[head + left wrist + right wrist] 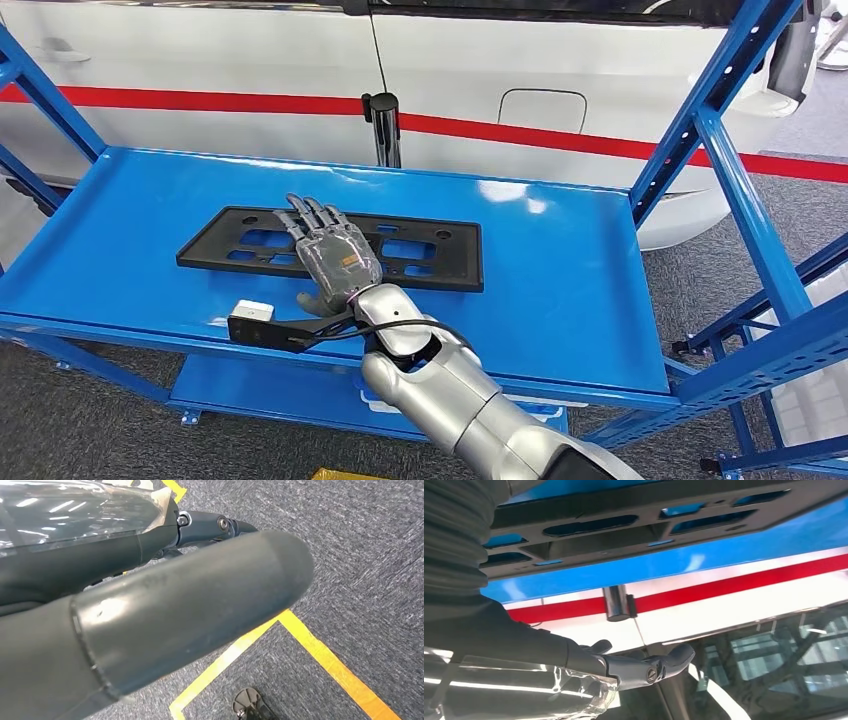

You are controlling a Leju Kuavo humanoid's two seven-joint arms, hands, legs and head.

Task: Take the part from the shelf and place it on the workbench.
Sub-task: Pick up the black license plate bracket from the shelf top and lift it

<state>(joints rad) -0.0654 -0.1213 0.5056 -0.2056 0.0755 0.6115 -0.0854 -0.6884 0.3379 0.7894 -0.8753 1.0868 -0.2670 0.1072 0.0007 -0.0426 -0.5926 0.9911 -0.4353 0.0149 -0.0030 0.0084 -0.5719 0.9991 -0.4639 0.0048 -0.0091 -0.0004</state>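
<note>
The part, a flat black rectangular plate with several cut-outs (430,255), lies on the top deck of the blue shelf (560,290). My right hand (330,250) is stretched out flat over the plate's middle, fingers straight and pointing toward the shelf's back; it grips nothing. In the right wrist view the plate (624,530) appears above the extended fingers (634,667), with a gap between them. My left hand (175,605) hangs over the floor, holding nothing, with its fingers straight.
A white car behind a red barrier belt stands close behind the shelf, with a black post (383,125) at the shelf's back edge. Blue uprights and braces (740,190) rise on the right. A lower shelf deck (250,385) sits beneath. Yellow tape (330,660) marks the grey carpet.
</note>
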